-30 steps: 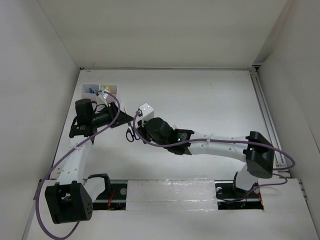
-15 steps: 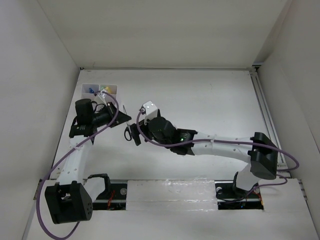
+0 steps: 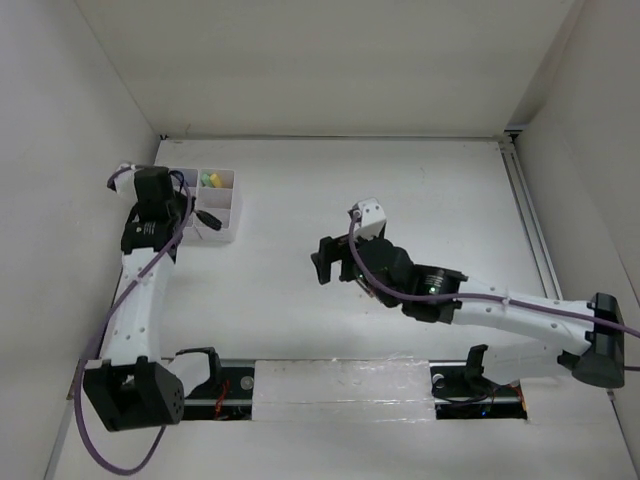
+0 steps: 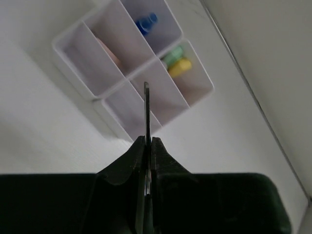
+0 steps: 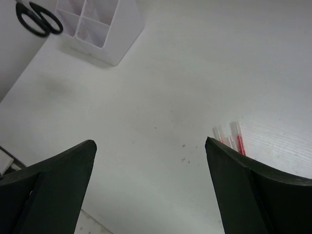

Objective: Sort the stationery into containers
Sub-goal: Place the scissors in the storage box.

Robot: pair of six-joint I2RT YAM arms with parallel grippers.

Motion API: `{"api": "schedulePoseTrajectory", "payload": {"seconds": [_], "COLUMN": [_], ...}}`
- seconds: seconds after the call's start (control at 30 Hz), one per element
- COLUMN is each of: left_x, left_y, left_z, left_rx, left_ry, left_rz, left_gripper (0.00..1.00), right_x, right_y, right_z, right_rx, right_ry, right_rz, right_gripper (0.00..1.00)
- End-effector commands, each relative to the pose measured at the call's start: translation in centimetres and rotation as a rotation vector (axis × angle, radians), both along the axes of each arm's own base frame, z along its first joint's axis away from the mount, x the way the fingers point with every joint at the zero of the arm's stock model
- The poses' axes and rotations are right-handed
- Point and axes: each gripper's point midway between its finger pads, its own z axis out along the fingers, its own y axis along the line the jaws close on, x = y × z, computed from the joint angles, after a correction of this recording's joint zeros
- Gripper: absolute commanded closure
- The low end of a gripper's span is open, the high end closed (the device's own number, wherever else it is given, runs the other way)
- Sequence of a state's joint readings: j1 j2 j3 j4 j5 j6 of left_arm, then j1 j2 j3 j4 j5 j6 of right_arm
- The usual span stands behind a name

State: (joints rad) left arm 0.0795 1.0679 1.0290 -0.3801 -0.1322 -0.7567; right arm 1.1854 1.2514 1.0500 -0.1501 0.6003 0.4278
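- Gripping the scissors (image 4: 146, 105), my left gripper (image 4: 147, 141) hangs at the organizer box (image 4: 78, 63) in the far-left corner.
- My right gripper (image 5: 150, 142) gapes over the white worktop (image 3: 400, 190); white walls (image 3: 330, 60) on 3 sides.

The scissors (image 4: 146, 105) and side wall (image 3: 90, 150) crowd the organizer box (image 4: 78, 78); table (image 3: 400, 190) opens rightward.
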Motion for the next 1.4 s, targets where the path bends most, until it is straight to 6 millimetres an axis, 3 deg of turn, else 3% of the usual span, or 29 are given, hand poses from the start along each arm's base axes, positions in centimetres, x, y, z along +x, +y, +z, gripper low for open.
{"api": "schedulePoseTrajectory", "payload": {"seconds": [0.0,0.07,0.3,0.33,0.53,1.0,1.23,1.37], "left_x": [0.4,1.4,3.7,4.0,4.8,5.5,5.9,6.3], "left_y": [6.2,8.3,11.5,11.7,12.3,12.7,14.0,14.4], "left_z": [1.5,1.5,0.0,-0.1,-1.2,-3.9,-4.2,-5.7], "left_rx": [0.094,0.099,0.193,0.204,0.226,0.217,0.185,0.158], "left_ry": [0.025,0.040,0.181,0.188,0.214,0.246,0.218,0.232], "left_rz": [0.356,0.446,0.622,0.631,0.655,0.702,0.713,0.707], "left_gripper": [1.00,1.00,1.00,1.00,1.00,1.00,1.00,1.00], "right_x": [-1.5,-2.3,-4.5,-4.5,-5.6,-5.9,-6.3,-6.4], "right_y": [-2.0,-2.2,-3.2,-3.3,-2.9,-2.4,-1.8,-1.7], "right_z": [0.2,0.2,0.7,0.0,0.3,1.0,1.1,1.1], "right_rx": [0.020,0.039,0.113,0.099,0.094,0.090,0.096,0.090], "right_ry": [0.014,0.023,0.015,0.021,0.003,-0.024,-0.025,-0.028], "right_rz": [-0.002,0.040,0.118,0.118,0.183,0.231,0.269,0.280], "right_gripper": [0.00,0.00,0.00,0.00,0.00,0.00,0.00,0.00]}}
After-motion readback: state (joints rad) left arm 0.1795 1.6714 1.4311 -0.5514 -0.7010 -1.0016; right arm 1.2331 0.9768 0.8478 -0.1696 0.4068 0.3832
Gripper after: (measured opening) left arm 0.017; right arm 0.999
